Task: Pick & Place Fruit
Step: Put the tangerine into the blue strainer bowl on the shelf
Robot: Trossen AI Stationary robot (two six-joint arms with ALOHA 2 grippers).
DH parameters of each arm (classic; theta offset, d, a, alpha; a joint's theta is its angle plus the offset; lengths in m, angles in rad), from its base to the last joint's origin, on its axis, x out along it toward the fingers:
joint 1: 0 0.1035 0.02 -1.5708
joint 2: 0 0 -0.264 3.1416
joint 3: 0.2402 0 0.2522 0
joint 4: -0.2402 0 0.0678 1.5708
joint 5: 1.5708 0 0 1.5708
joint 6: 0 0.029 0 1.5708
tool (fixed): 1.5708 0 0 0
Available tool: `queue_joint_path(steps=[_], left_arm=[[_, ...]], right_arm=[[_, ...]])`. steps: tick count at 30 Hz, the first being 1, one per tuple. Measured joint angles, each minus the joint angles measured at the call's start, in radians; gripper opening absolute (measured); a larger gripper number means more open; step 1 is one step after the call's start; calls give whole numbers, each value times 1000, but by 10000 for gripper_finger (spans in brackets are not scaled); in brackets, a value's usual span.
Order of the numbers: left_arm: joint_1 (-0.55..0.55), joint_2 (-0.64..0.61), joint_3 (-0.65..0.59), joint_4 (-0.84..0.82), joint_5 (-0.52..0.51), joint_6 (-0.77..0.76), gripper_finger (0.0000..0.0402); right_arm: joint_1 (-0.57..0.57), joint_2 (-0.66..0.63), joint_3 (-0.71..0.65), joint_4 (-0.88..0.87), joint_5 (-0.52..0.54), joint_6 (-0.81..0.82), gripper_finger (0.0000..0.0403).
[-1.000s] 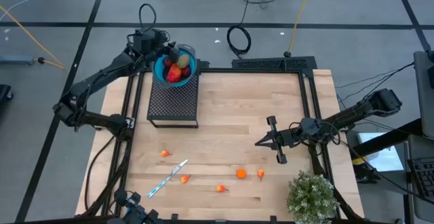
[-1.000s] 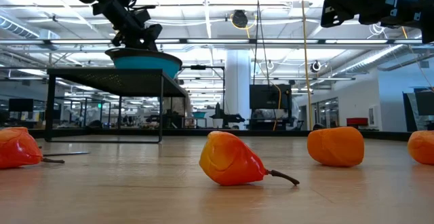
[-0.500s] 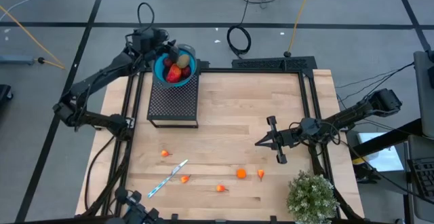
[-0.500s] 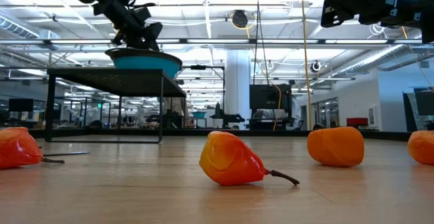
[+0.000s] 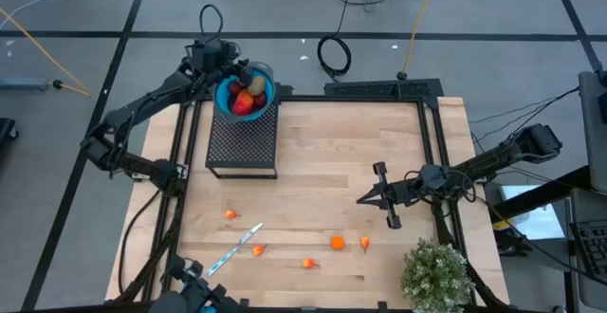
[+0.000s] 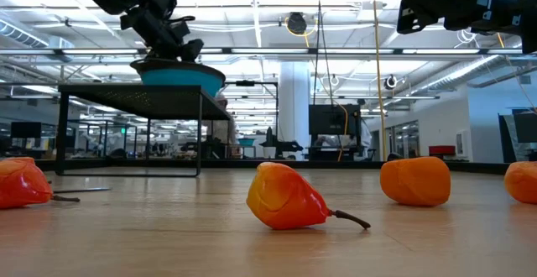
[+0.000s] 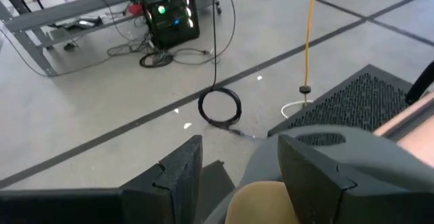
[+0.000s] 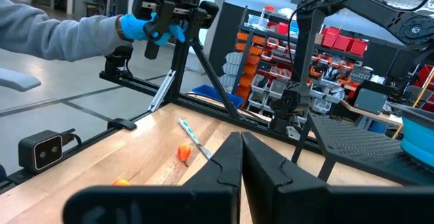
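Slightly shifted, the left gripper (image 5: 239, 69) hovers spread over the blue bowl (image 5: 265, 74) of fruit (image 5: 247, 97) at the bench's far-left corner; right gripper (image 5: 363, 199) waits, pressed together.

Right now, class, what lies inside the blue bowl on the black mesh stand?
The blue bowl holds piled fruit: red, orange and olive-brown pieces. Anything beneath the top pieces is covered.

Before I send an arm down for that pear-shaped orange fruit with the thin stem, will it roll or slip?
The pear-shaped fruit lies on its side on the wooden table; its rounded body may roll if nudged. Its glossy skin looks slippery, so pinch the wide part. The thin stem probably bends.
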Motion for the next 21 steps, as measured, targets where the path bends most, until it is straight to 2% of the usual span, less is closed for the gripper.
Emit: queue_joint_path(steps=[13, 17, 21], left_arm=[[-2, -25, 0, -6, -5, -14, 189], [-12, -88, 0, -15, -8, -38, 189], [-65, -169, 0, -119, -3, -72, 188]], right_arm=[[0, 0, 0, 0, 3, -1, 0], [0, 0, 0, 0, 3, 0, 0], [0, 0, 0, -1, 3, 0, 0]])
